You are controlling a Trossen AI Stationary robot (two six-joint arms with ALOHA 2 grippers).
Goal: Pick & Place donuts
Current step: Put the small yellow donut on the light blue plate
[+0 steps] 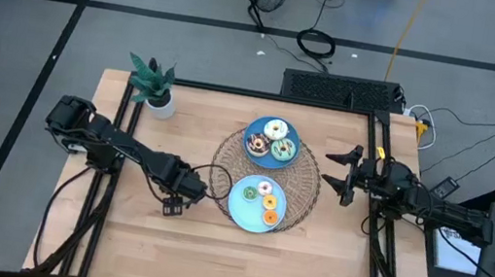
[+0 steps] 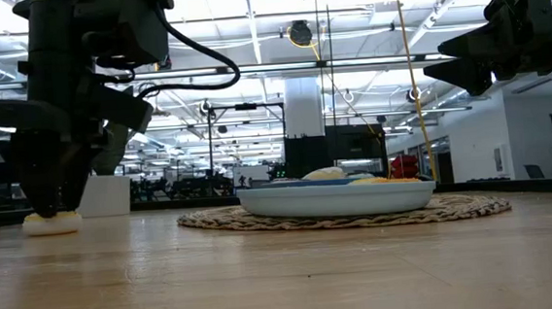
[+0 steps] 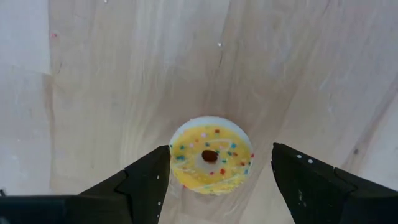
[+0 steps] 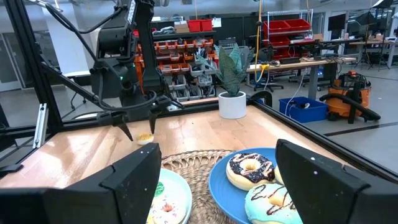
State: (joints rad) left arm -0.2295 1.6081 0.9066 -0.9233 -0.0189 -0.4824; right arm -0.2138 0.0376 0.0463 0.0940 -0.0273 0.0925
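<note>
A yellow-iced donut with sprinkles [image 3: 211, 157] lies flat on the bare wood left of the woven mat [image 1: 304, 188]. My left gripper [image 1: 173, 206] points down over it, open, with one finger on each side of it; the low view shows the donut [image 2: 52, 223] under the fingers. Two blue plates rest on the mat. The far plate [image 1: 251, 127] holds three donuts, among them a chocolate one [image 4: 249, 169]. The near plate [image 1: 238, 214] holds several small donuts. My right gripper [image 1: 336, 171] waits open at the table's right side, level, above the mat's edge. My left gripper comes from above, its fingers pointing down. One finger [image 3: 152, 177] stands right at the donut's rim [image 3: 174, 155]; whether it touches the rim, I cannot tell. The other finger [image 3: 292, 177] stands clear of the donut, which lies flat on the table.
A potted plant [image 1: 152, 85] stands at the table's far left corner. Black frame rails [image 1: 369, 245] run along both sides of the table. Bare wood lies along the near edge [image 1: 238, 270].
</note>
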